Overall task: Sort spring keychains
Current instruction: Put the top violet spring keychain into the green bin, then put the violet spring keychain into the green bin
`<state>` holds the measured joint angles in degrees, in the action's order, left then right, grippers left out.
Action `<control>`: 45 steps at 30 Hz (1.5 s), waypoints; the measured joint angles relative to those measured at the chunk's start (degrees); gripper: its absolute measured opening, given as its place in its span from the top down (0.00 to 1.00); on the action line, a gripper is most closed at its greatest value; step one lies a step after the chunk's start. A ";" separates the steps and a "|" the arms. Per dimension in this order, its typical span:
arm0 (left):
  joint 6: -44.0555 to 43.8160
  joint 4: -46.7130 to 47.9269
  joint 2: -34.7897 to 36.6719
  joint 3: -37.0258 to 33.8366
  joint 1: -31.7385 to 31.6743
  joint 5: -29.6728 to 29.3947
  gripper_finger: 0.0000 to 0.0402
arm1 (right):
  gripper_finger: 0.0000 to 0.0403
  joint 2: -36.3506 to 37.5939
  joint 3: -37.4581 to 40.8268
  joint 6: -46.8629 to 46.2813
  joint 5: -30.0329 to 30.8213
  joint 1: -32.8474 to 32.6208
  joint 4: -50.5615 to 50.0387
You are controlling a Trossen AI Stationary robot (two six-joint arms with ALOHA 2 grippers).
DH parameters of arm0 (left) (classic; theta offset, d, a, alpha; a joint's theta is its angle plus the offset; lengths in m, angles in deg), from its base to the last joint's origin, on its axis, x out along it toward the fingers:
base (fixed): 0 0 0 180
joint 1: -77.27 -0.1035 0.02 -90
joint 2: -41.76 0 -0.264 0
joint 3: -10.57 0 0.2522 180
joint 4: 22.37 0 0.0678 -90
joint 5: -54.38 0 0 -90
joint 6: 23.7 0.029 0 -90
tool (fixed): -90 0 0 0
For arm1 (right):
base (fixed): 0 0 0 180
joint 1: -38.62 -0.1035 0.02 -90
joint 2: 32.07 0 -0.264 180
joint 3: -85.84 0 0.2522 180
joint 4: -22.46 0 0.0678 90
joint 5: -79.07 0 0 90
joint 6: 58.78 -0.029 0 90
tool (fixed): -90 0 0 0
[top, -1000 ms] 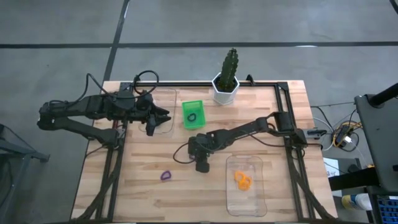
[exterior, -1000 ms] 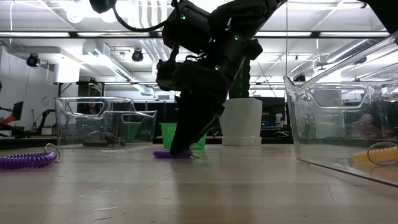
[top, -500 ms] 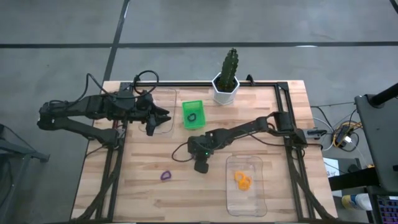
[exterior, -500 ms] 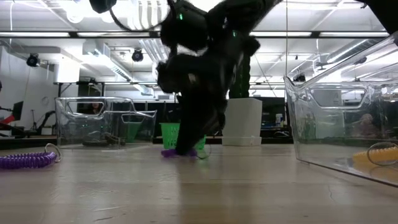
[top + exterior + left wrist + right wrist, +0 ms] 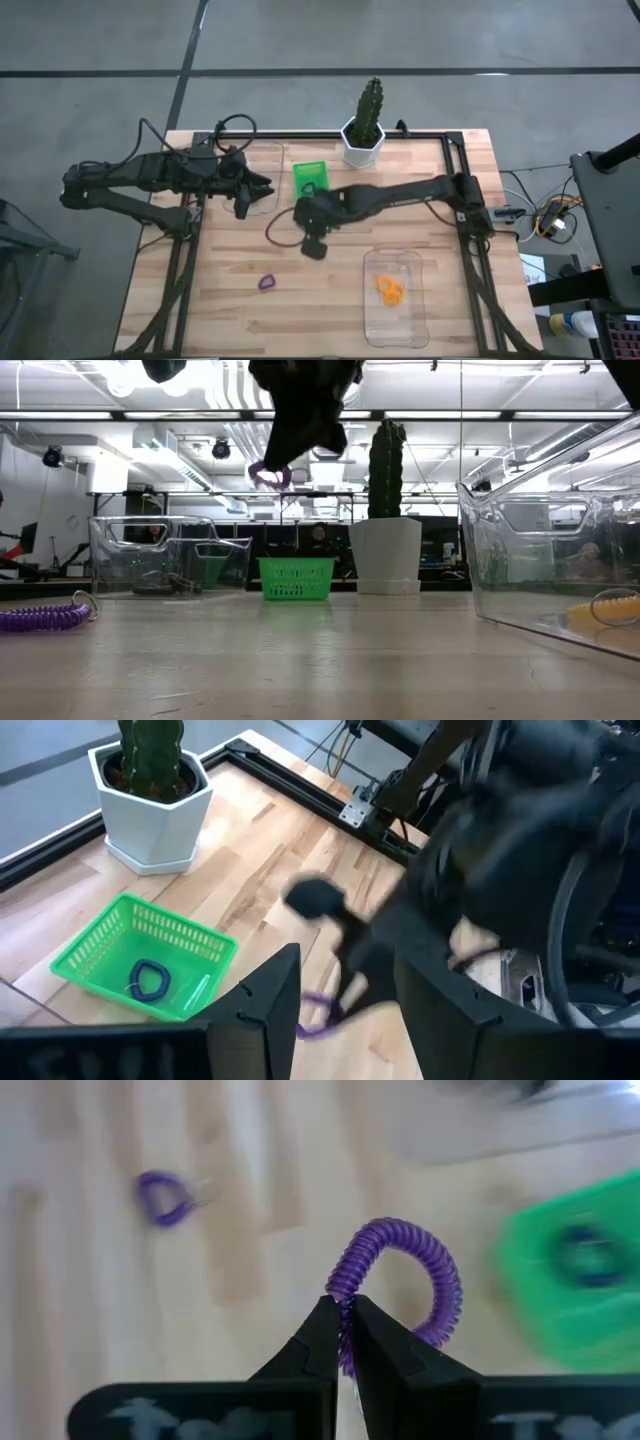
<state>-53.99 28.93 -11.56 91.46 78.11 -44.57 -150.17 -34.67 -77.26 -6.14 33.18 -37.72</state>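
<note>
Right gripper (image 5: pixel 340 1342) pinched tight on a purple spring keychain (image 5: pixel 405 1280), coil arching out past the fingertips; lifted clear of the wooden table (image 5: pixel 230 300), hanging high in the low view (image 5: pixel 268 473) above the green basket (image 5: pixel 295 577). From overhead, right arm stretched across the table's middle, gripper (image 5: pixel 314 245) just in front of the green basket (image 5: pixel 310 183). Inside that basket, a dark spring keychain (image 5: pixel 149 980) lying on the floor of the mesh. Second purple keychain (image 5: pixel 267 283) flat on the wood toward the near left, well apart from the gripper; seen also from the right wrist (image 5: pixel 161 1195) and at the low view's left edge (image 5: pixel 45 617). Orange keychains (image 5: pixel 390 290) gathered in the clear tray (image 5: pixel 371 318) at the near right. Left gripper (image 5: pixel 262 187) waiting over the other clear tray (image 5: pixel 262 210) beside the basket, fingers (image 5: pixel 270 1005) parted with nothing between. Potted cactus (image 5: pixel 365 125) at the far edge of the table.
</note>
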 joint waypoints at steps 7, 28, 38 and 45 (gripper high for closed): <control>-0.08 1.05 0.00 0.00 0.00 0.07 0.61 | 0.97 -0.02 -5.43 2.17 5.40 6.14 -3.43; -1.50 2.36 -0.04 0.00 0.00 0.15 0.61 | 0.97 -0.24 13.61 -2.46 -6.33 19.72 15.59; -1.83 2.36 -0.44 0.00 0.00 1.24 0.61 | 0.64 -0.15 14.52 -4.29 -7.04 19.76 18.84; -2.19 2.34 -2.03 -0.25 0.33 7.62 0.61 | 0.48 0.55 9.63 -6.66 -9.83 18.22 18.09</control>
<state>-56.18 31.27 -13.59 91.21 78.44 -36.95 -149.62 -25.05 -83.92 -15.97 51.39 -19.63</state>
